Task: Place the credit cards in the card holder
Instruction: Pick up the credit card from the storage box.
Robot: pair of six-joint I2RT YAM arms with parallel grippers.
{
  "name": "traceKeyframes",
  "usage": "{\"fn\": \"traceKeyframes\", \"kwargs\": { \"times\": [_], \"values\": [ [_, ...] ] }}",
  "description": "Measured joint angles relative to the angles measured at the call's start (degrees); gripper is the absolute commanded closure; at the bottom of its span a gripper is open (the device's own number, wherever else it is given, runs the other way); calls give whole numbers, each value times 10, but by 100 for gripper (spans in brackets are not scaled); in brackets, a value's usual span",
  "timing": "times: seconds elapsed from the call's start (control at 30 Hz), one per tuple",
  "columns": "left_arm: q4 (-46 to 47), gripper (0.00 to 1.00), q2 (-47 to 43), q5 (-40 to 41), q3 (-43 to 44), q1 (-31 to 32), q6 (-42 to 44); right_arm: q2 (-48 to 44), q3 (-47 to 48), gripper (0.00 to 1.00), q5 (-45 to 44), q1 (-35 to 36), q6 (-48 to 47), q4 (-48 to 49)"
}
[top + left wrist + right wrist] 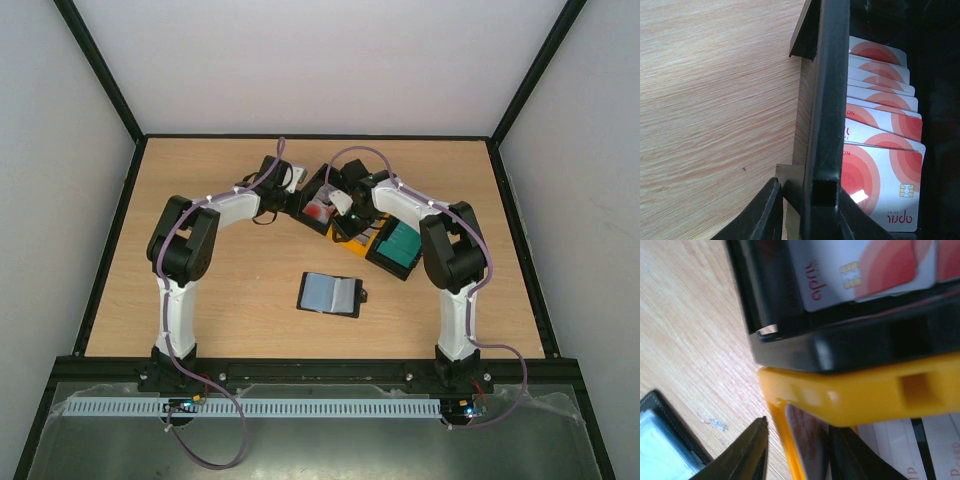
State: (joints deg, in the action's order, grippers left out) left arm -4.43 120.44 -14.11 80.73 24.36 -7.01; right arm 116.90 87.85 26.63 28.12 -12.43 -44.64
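Observation:
The card holder (330, 294) lies open on the table, its grey inside up; its corner shows in the right wrist view (660, 440). White credit cards with red blotches (885, 175) stand in a row in a black tray (827, 100). My left gripper (810, 187) is partly open, straddling this tray's side wall, one finger outside and one inside. My right gripper (797, 425) is open, straddling the side wall of the yellow tray (865, 390); a reddish card (807, 440) stands between that wall and the inner finger. Teal cards (398, 243) fill another black tray.
The three trays cluster at the table's back centre: the black one (320, 205), the yellow one (352, 240), and the one with teal cards at the right. Both arms reach in over them. Black frame rails border the table.

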Motion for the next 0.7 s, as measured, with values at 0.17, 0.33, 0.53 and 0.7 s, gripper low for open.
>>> {"fn": "traceKeyframes", "kwargs": {
  "times": [0.17, 0.33, 0.53, 0.7],
  "values": [
    [2, 75, 0, -7, 7, 0, -4, -2, -1, 80, -8, -4, 4, 3],
    [3, 75, 0, -10, 11, 0, -6, -14, -10, 89, -12, -3, 7, 8],
    [3, 74, 0, -11, 15, 0, -8, -20, -13, 92, -14, -3, 7, 12],
    [5, 67, 0, -11, 20, 0, -10, -31, -17, 98, -34, -3, 16, 16]
  ]
}}
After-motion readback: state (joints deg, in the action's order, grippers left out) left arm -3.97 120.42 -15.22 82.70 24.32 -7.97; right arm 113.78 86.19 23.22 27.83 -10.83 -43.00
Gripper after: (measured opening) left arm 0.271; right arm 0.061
